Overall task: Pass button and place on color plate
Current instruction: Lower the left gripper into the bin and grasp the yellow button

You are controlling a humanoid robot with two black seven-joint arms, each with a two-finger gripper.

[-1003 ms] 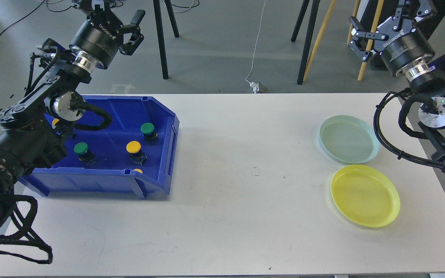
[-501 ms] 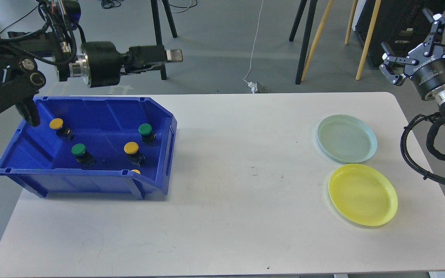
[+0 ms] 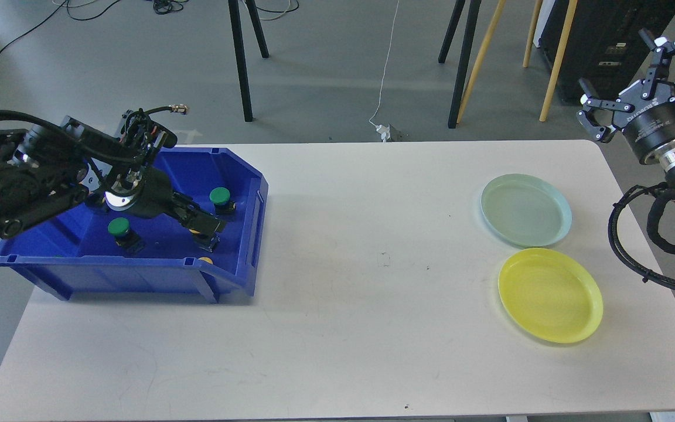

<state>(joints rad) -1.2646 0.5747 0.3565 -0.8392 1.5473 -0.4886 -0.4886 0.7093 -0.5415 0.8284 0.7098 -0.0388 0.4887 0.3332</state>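
A blue bin (image 3: 138, 274) stands at the table's left. It holds a green button (image 3: 119, 227), another green button (image 3: 220, 196), and a yellow button (image 3: 205, 259) that peeks over the front wall. My left gripper (image 3: 204, 224) reaches down into the bin and covers the cap of a yellow button; only that button's black base (image 3: 207, 240) and a sliver of its cap show. Its fingers are dark and I cannot tell them apart. My right gripper (image 3: 621, 73) is open and empty, raised off the table's far right. A pale green plate (image 3: 525, 210) and a yellow plate (image 3: 549, 295) lie at the right.
The bin's walls enclose my left gripper. Black stand legs (image 3: 241, 58) and wooden poles (image 3: 554, 58) rise behind the table. A white cable and plug (image 3: 385, 130) lie on the floor by the far edge.
My left arm has swung down from above the bin's back edge into the bin, onto the middle yellow button. My right gripper has moved a little down and sideways.
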